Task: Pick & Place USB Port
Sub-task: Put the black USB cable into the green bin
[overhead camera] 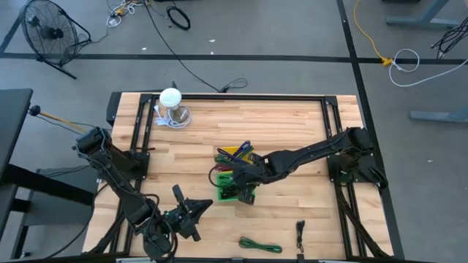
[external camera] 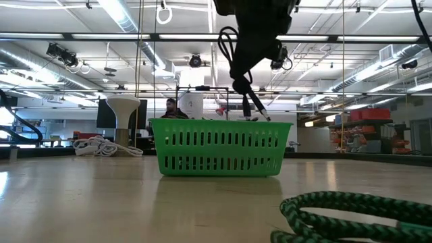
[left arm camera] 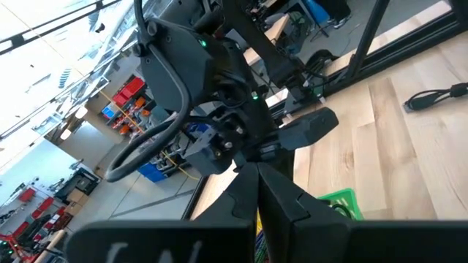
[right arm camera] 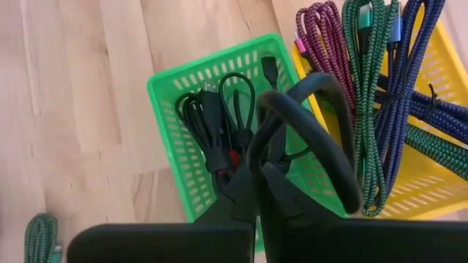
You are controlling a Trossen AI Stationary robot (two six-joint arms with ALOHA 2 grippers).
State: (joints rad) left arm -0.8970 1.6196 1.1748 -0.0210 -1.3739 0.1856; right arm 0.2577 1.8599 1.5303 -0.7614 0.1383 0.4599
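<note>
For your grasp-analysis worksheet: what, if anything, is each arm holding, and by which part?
The right gripper is shut on a black USB cable, gripping its looped cord, not a plug, above the green basket. The left gripper holds nothing, its jaws shut.

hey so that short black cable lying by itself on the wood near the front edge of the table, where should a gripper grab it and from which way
Judging by the high view, the short black cable lies flat and bundled in a narrow straight strip on the bare wooden table, apart from the coiled green braided cable. It is probably best gripped at its middle, coming straight down from above with the fingers closing across its narrow width. Its plug ends are too small to tell apart.
</note>
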